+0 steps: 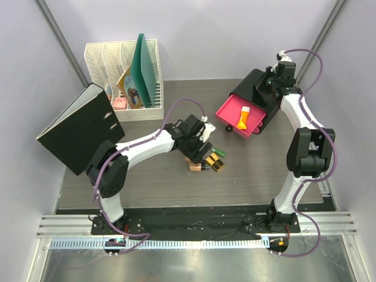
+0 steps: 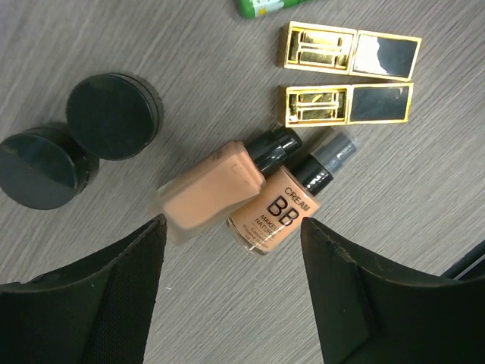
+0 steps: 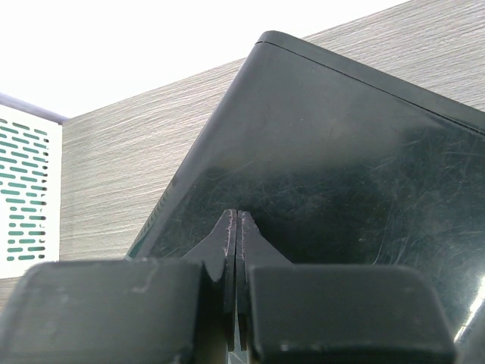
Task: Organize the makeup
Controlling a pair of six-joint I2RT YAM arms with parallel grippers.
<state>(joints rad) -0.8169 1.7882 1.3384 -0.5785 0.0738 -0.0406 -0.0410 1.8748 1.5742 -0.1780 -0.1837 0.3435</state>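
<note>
In the left wrist view the makeup lies on the grey table: two black round jars point(image 2: 114, 114) point(image 2: 42, 167), a peach black-capped bottle point(image 2: 212, 189), a BB cream bottle point(image 2: 280, 205), two gold-and-black cases point(image 2: 352, 53) point(image 2: 348, 104) and a green tube point(image 2: 265, 6) at the top edge. My left gripper point(image 2: 233, 224) is open and empty just above the two bottles point(image 1: 202, 163). The orange white-capped tube point(image 1: 242, 117) lies in the open pink drawer point(image 1: 232, 111). My right gripper point(image 3: 237, 216) is shut and empty over the black box point(image 3: 341, 152).
A black binder point(image 1: 79, 126) leans at the left. A white file rack point(image 1: 123, 73) with a green folder stands at the back left; it also shows in the right wrist view point(image 3: 23, 197). The black box point(image 1: 255, 88) sits at the back right.
</note>
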